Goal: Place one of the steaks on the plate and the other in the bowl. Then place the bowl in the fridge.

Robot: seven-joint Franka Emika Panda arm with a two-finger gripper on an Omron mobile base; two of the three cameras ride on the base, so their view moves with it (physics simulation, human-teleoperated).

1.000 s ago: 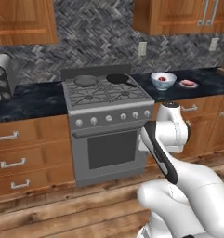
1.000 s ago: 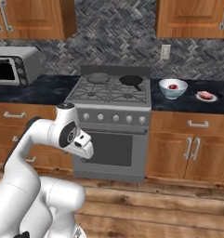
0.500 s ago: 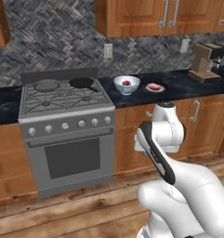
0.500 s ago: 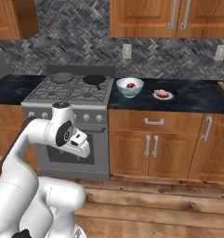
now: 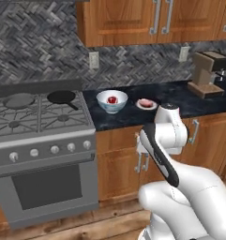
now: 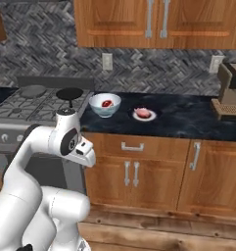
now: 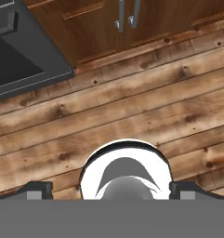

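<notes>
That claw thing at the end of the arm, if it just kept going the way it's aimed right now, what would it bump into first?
Most likely the wooden floor. The gripper points downward with its jaws wide apart and nothing between them, and the hand view shows bare floorboards ahead, with the oven front and the cabinet doors off toward the far edge.

bowl (image 5: 112,101): white, steak (image 5: 112,100) inside | plate (image 5: 146,104): steak (image 5: 145,102) on it, beside bowl

No text, label, brand, number or sign can be read on anything here.
</notes>
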